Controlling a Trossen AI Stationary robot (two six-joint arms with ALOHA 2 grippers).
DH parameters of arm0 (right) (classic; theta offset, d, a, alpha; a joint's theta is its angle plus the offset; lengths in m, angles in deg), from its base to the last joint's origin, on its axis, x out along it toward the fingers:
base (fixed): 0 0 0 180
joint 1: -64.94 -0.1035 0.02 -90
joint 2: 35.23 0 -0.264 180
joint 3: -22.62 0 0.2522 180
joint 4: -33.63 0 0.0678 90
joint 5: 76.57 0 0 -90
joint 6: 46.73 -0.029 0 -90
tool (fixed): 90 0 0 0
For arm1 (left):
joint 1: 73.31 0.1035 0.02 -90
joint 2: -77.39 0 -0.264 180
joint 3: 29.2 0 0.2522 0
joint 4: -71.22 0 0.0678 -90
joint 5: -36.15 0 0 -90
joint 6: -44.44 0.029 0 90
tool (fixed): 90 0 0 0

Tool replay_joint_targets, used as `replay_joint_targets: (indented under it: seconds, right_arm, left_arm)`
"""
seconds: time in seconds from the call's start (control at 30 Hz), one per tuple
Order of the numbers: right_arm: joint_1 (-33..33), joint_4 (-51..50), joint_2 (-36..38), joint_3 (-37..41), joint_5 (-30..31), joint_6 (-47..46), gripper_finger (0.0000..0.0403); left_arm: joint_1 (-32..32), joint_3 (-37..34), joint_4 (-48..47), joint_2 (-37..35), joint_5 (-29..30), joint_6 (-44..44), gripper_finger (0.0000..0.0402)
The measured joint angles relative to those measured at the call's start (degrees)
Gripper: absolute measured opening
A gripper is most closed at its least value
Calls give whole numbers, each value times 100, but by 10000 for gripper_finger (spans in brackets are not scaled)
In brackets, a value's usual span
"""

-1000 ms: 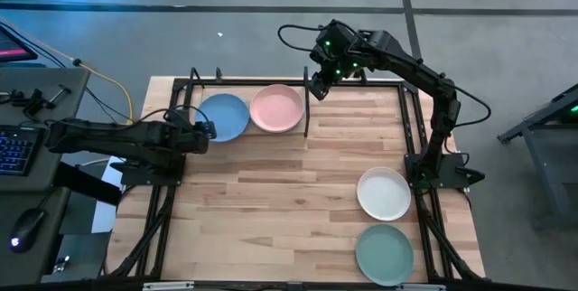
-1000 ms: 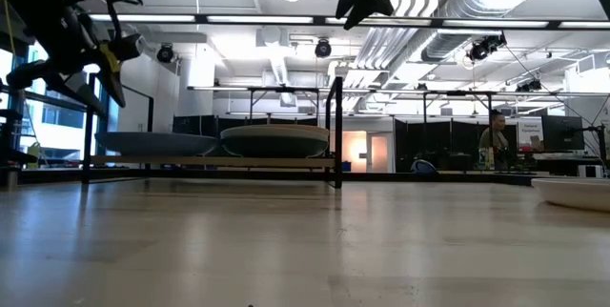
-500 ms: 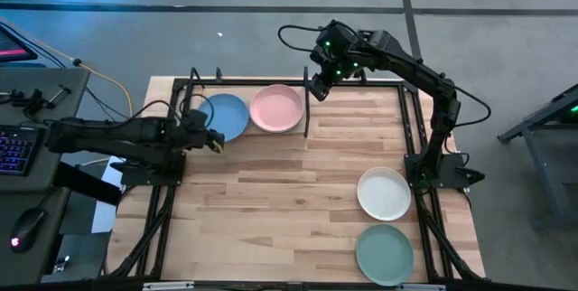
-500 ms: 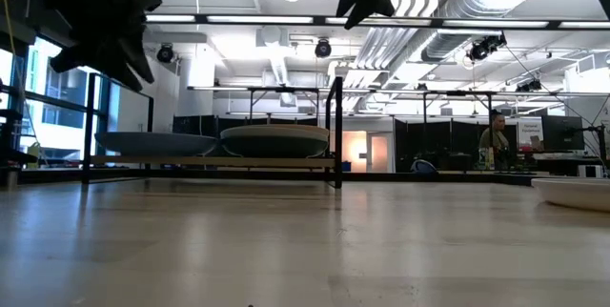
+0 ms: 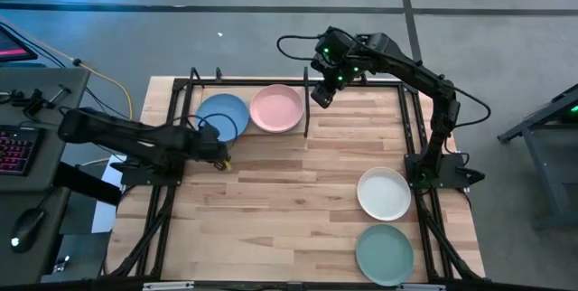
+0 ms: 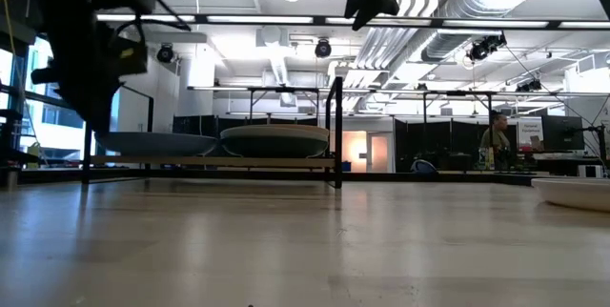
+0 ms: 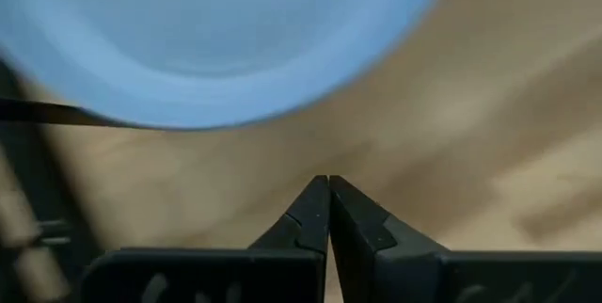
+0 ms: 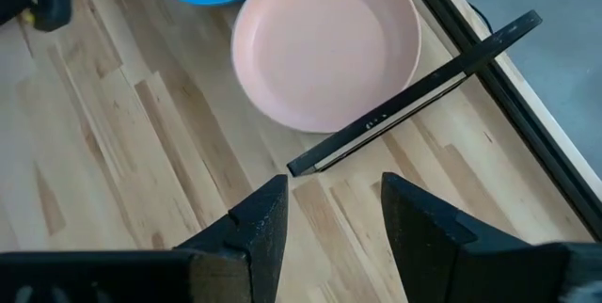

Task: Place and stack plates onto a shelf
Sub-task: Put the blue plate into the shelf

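Blue plate [image 7: 216, 39] — rim cut off — beyond pinched-together left hand [image 7: 328, 211].

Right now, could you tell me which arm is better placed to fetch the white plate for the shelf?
Right. The white plate lies on the right arm's side, near its base. The right end effector is open and empty; the left end effector is shut, across the table.

Four plates: blue [image 5: 223, 116], pink [image 5: 276, 108], white [image 5: 384, 193], sage [image 5: 385, 254]; one shelf [image 5: 307, 130].
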Motion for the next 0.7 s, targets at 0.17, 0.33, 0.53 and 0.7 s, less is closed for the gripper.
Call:
replay_joint_targets:
  seconds: [0.17,0.33,0.53,0.7]
  right_arm:
    - [-1,65,0,0,54,-20,151]
    - [-1,145,0,0,52,-20,151]
    - [-1,146,0,0,55,-15,151]
    - [-1,108,0,0,52,138,151]
  left_arm:
    - [2,-2,-252,176,570,-40,0]
    - [26,-2,-239,242,899,3,0]
    - [173,-2,123,246,1092,331,0]
    - [236,47,170,222,998,467,0]
